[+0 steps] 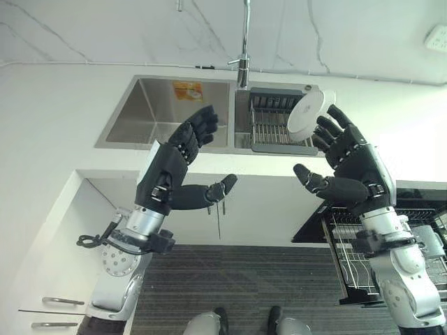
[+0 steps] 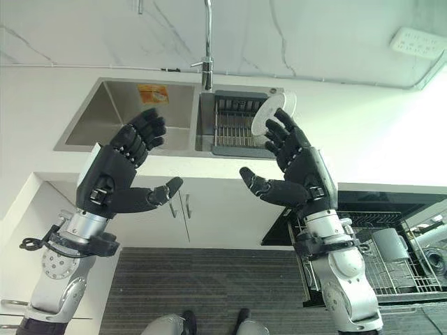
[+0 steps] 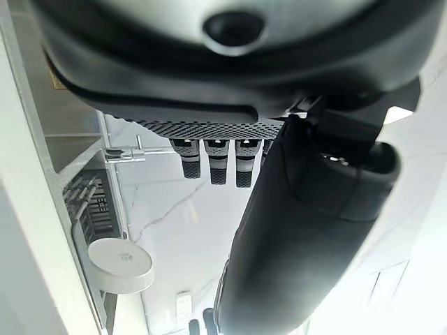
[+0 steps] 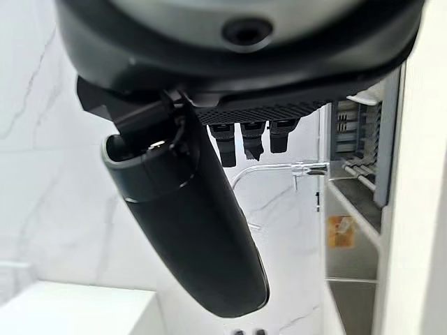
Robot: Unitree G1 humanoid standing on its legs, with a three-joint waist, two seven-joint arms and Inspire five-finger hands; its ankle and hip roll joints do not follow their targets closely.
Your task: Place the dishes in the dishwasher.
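A white plate (image 1: pixel 306 113) stands on edge in the dish rack (image 1: pixel 269 125) in the sink's right basin; it also shows as the white plate (image 3: pixel 120 264) in the left wrist view. My right hand (image 1: pixel 347 164) is raised just in front of and below the plate, fingers straight, thumb spread, holding nothing. Over the counter edge by the left basin my left hand (image 1: pixel 176 165) is also up and open, empty. The pulled-out dishwasher rack (image 2: pixel 391 269) sits low at the right, with a cup (image 2: pixel 386 243) in it.
A steel double sink (image 1: pixel 150 112) with a tall tap (image 1: pixel 244 49) is set in the white counter (image 1: pixel 49 118). Cabinet doors with handles (image 1: pixel 218 213) lie below the counter. A grey striped floor mat (image 1: pixel 244 286) lies in front.
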